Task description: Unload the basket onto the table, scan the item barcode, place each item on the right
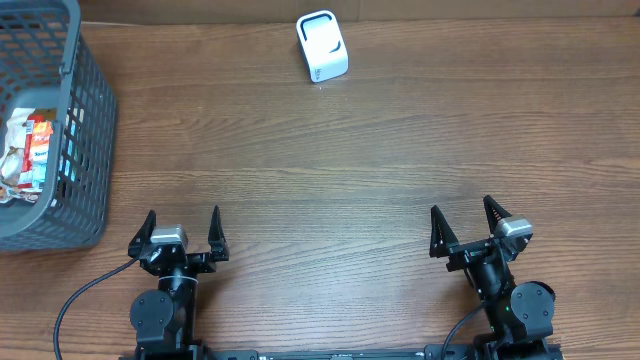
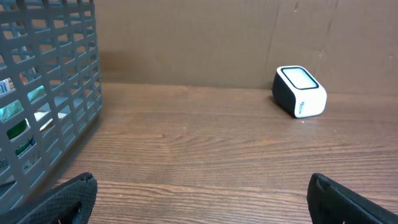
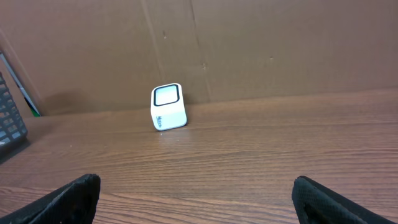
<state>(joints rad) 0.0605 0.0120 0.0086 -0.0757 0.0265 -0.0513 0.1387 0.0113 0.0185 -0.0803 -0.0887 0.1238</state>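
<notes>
Nothing is done yet: the left fingers (image 1: pixel 215 235) and right fingers (image 1: pixel 438 235) stand apart and empty over the wood-grain bench (image 1: pixel 330 180), crinkly packets (image 1: pixel 28 150) lie in the grey plastic lattice basket (image 1: pixel 95 130) outboard of the left fingers, and the glossy white rounded-cube scanner (image 1: pixel 322 46) sits well ahead, between both pairs.
</notes>
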